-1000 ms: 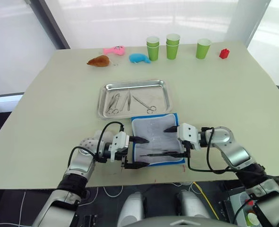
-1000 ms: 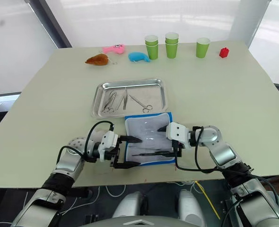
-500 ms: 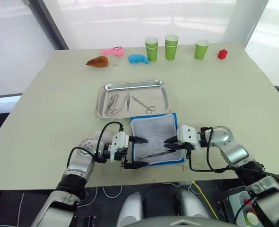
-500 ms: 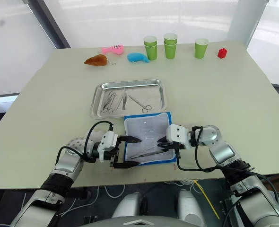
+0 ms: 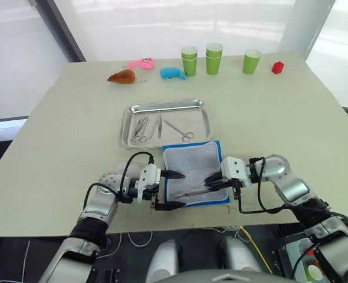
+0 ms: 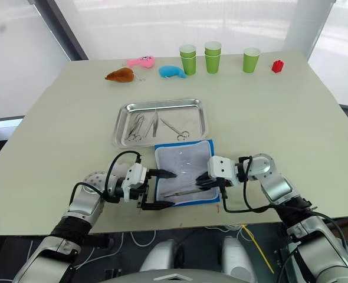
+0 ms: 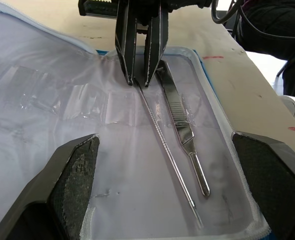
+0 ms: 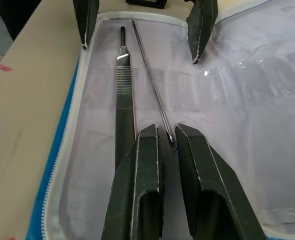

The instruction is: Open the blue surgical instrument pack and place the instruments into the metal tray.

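The blue surgical instrument pack (image 5: 193, 162) lies open near the table's front edge, pale lining up. Two instruments rest in its near part: a flat scalpel handle and a thin silver rod (image 8: 150, 70). My right gripper (image 8: 166, 134) is shut on the right end of the rod (image 7: 160, 135), low over the lining. At the pack's left edge my left gripper (image 5: 174, 190) stands open, its fingers (image 7: 75, 170) straddling the near corner and holding nothing. Beyond the pack sits the metal tray (image 5: 167, 107) with scissors (image 5: 180, 130) and other instruments (image 5: 142, 128) in it.
Along the far edge stand green cups (image 5: 213, 58) in three spots, some stacked, a red block (image 5: 276, 67), a blue plush toy (image 5: 173, 72), a pink toy (image 5: 141, 62) and a brown toy (image 5: 122, 76). The table's front edge (image 5: 191, 221) runs just in front of the pack.
My right gripper has closed from open onto the thin rod's end, and the rod now lies slanted. The left gripper has stayed open in place.
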